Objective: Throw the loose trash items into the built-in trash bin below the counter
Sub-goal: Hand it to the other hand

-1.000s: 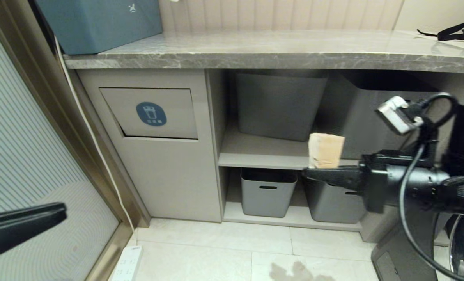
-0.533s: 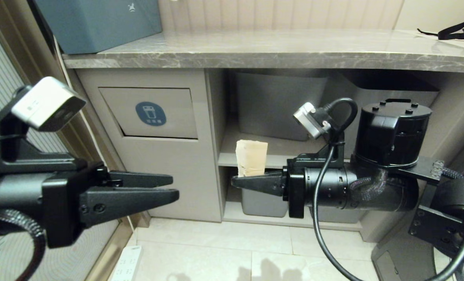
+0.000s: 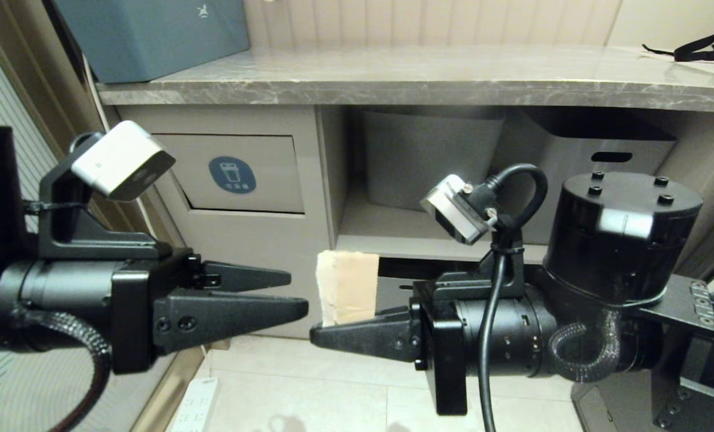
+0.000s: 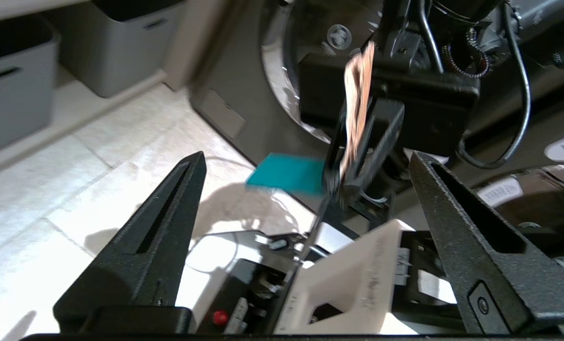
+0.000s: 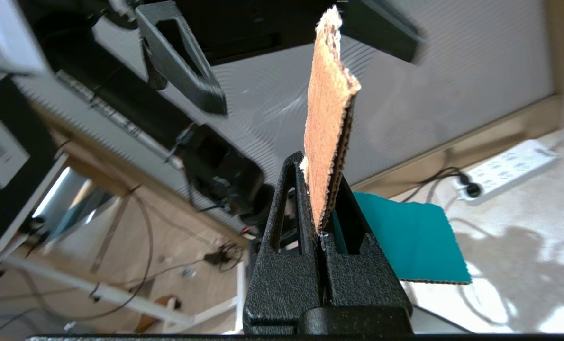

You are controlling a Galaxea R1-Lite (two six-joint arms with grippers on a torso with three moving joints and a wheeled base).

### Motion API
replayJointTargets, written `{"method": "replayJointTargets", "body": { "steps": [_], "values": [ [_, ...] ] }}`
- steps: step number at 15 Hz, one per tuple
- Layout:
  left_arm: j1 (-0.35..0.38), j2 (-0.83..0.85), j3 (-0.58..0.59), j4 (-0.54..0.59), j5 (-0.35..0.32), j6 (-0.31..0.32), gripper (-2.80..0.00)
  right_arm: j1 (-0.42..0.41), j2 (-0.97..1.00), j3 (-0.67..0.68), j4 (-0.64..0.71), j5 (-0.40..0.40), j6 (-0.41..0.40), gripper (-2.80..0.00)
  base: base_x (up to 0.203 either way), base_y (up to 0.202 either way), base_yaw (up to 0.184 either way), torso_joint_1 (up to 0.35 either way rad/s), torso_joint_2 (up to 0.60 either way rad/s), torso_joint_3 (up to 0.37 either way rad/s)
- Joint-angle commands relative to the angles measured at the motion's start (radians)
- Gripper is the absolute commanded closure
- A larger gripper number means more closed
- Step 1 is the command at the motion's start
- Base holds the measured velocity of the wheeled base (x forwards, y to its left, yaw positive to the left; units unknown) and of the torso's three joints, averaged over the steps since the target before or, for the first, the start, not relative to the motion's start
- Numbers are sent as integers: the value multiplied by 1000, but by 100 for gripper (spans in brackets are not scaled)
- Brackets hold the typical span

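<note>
Your right claw (image 3: 324,333) is clenched on the tan cardboard piece (image 3: 347,287), upright beside the released left claw (image 3: 297,294) and low right of the bin flap (image 3: 237,174), so close the left on the cardboard and take it over from the right.

A white bin icon on the trash flap's round blue sticker (image 3: 232,174); its caption is unreadable.

Home utility nook, marble-look counter (image 3: 429,78), built-in trash bin (image 3: 234,174), grey storage tubs (image 3: 432,159), tiled floor (image 3: 309,384)
</note>
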Motion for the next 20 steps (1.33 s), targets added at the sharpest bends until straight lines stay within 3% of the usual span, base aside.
{"method": "replayJointTargets", "body": {
  "steps": [1,8,11,12,20],
  "values": [
    [-22,16,-7,-4,-3,-18,-280,32,0,-4,-5,2,4,0,0,0,0,0,0,0],
    [-111,26,-7,-9,2,-18,-280,51,25,-22,-5,1,-4,0,0,0,0,0,0,0],
    [-117,37,-10,-13,3,-16,-280,67,42,-42,-5,0,-4,0,0,0,0,0,0,0],
    [-118,41,-7,-19,3,-15,0,72,42,-42,-5,0,-4,0,0,0,0,0,0,0],
    [-120,48,10,-35,6,-16,0,83,38,-42,-5,-18,1,0,0,0,0,0,0,0]
  ]
}}
